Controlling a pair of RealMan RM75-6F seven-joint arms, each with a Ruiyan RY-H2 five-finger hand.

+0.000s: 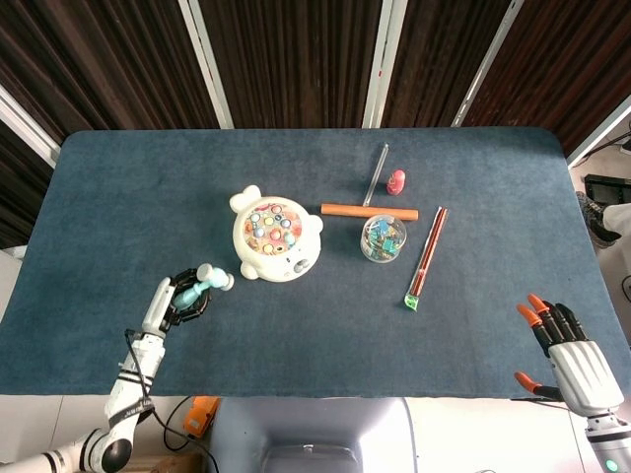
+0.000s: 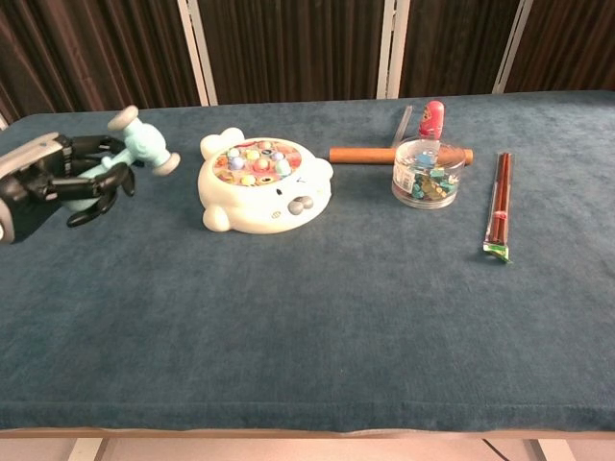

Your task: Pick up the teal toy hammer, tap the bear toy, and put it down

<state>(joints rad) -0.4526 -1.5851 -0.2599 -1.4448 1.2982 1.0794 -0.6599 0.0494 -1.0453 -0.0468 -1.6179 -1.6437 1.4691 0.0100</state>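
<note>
Two hands show. Left hand (image 1: 175,301) is at the table's front-left, fingers curled round the hammer (image 2: 135,154) handle, gripping it; hammer head points up and to the right, toward the bear (image 1: 275,235). In chest view the hammer is lifted off the cloth, its head near the bear's left ear but not touching, w/ a clear gap between. Right hand (image 1: 572,357) sits at the front-right corner of head view, over the table (image 1: 473,335) edge, fingers spread apart w/ orange tips, nothing in it; chest view doesn't show it.

Bear: white, round, w/ small ears and coloured pegs in the top, lying flat about mid-table, a bit left of centre. Face end points to the front edge.

To the right of the bear: an orange stick (image 1: 369,211) lying crosswise, a clear rod (image 1: 376,173) angled away behind it, and a small red doll (image 1: 396,181) upright just beside the rod's right side. A clear round tub (image 2: 429,173) w/ mixed coloured bits inside sits just in front of the stick, about touching it in chest view. Further right, a red chopstick pack (image 2: 498,208) w/ green end lies lengthwise, apart from the tub. Table cloth is dark blue-teal.
</note>
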